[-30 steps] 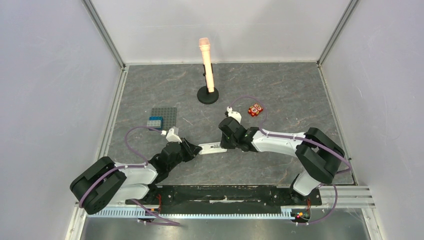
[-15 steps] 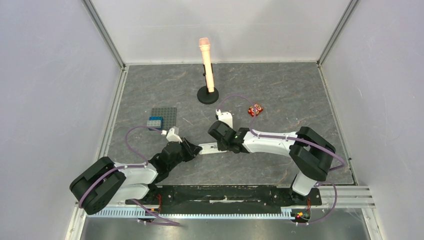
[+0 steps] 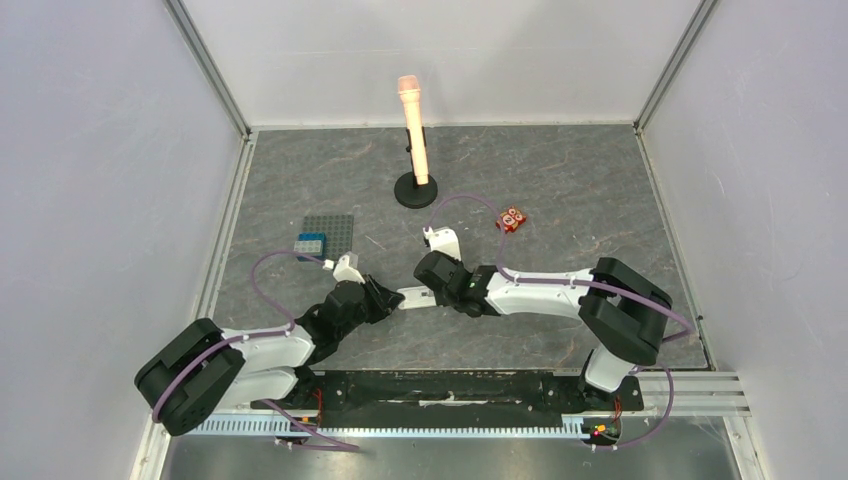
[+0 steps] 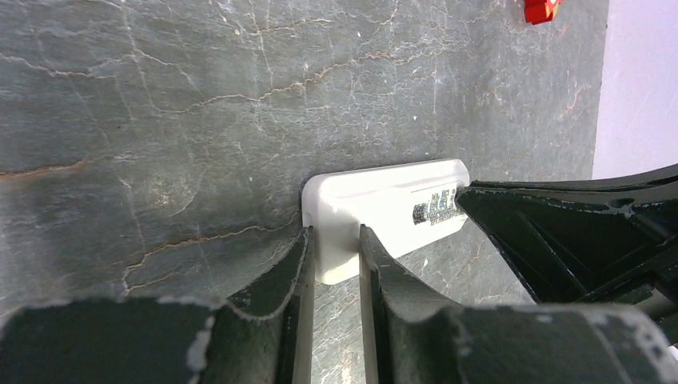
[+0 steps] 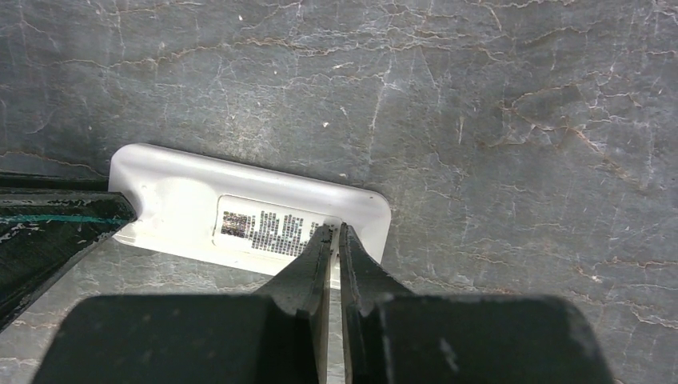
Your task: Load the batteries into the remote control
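1. Change from a second ago: the right hand has turned in place over the remote control (image 3: 412,297). Its wrist now covers more of the white body, so a shorter strip shows between the two arms in the top view. The left arm has hardly moved, and the other items have not moved.
2. Grey studded plate (image 3: 332,230), far left on the table (image 3: 580,190), with a blue brick (image 3: 310,243) at its near-left corner.
3. Left hand (image 4: 336,232): partly closed, clenched on the left end of the remote control, one finger (image 4: 297,264) against each side.
4. Remote control: lying flat on the table at the near centre, between the two arms, back face up with a printed label showing.
5. Peach microphone (image 3: 412,120), upright on a round black base, behind the remote control and well apart from it.
6. Right hand (image 5: 336,234): fingers pressed together with nothing between them, tips resting on the remote control's back just beside the label, near its right end.
7. Small red block (image 3: 512,219), with white circles, to the right behind the right arm.
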Robot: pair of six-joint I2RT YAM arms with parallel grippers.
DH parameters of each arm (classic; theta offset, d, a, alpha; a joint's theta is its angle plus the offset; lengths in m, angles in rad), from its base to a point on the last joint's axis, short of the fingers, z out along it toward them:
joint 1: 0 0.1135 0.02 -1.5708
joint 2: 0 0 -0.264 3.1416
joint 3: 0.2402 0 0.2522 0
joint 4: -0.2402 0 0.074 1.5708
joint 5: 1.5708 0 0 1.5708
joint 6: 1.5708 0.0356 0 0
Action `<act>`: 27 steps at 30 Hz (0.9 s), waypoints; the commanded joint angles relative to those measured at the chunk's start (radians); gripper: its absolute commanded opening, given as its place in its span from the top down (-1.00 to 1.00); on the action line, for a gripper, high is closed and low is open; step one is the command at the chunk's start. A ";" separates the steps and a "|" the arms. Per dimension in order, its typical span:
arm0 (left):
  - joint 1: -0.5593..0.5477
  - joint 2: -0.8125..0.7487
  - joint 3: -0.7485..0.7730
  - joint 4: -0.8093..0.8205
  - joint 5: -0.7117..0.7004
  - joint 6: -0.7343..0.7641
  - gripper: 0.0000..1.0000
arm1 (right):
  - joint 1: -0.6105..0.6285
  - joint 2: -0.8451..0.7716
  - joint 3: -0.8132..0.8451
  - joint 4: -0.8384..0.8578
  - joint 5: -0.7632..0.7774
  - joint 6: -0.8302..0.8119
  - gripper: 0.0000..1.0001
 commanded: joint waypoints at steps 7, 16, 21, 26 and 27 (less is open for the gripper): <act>-0.054 -0.089 0.071 0.067 0.193 -0.037 0.70 | 0.047 0.131 -0.100 -0.101 -0.183 0.049 0.68; -0.054 -0.117 0.093 -0.063 0.155 0.010 0.62 | 0.043 0.080 0.068 -0.203 -0.141 0.084 0.43; -0.054 -0.103 0.097 -0.131 0.106 0.012 0.57 | 0.037 0.049 0.149 -0.270 -0.100 0.100 0.44; -0.054 -0.092 0.112 -0.182 0.081 0.016 0.56 | 0.013 0.016 0.193 -0.295 -0.104 0.095 0.60; -0.054 -0.088 0.117 -0.195 0.075 0.018 0.55 | 0.013 0.013 0.202 -0.299 -0.103 0.086 0.59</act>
